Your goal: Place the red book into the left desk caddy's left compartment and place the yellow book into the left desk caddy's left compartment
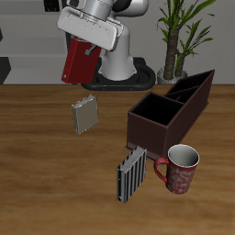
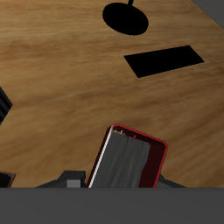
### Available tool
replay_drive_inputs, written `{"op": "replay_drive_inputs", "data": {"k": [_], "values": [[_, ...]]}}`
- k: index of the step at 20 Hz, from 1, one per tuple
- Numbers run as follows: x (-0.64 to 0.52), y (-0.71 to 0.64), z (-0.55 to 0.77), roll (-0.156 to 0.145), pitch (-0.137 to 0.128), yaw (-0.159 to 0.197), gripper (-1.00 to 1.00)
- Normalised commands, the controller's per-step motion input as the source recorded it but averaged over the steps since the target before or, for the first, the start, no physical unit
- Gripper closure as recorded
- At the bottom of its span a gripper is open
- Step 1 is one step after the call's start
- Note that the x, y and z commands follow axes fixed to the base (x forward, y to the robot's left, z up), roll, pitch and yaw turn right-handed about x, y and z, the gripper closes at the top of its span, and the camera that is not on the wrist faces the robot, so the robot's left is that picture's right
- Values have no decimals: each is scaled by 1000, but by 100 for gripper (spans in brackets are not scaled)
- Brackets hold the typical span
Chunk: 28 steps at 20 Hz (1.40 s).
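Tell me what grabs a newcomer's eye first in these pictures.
The red book hangs high above the table, gripped by the tool near the robot's base. Below it the yellow book lies on the wood, with the desk caddy farther along and a red patterned mug by its near end.

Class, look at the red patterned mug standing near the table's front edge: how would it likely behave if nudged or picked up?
The red patterned mug stands upright on a wide base, so it would probably slide rather than tip. Its round body would likely roll if knocked over. It looks rigid, and its handle offers a plausible grip.
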Motion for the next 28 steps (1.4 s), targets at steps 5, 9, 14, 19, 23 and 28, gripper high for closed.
{"op": "replay_drive_inputs", "data": {"k": [5, 9, 14, 19, 23, 28], "values": [[-259, 296, -36, -6, -30, -60, 100], [-81, 225, -96, -25, -14, -27, 100], [-333, 468, -111, 54, -16, -21, 100], [-371, 281, -2, 33, -57, -24, 100], [-506, 373, 3, 5, -86, -37, 100], [-382, 352, -69, 32, -39, -8, 100]]}}
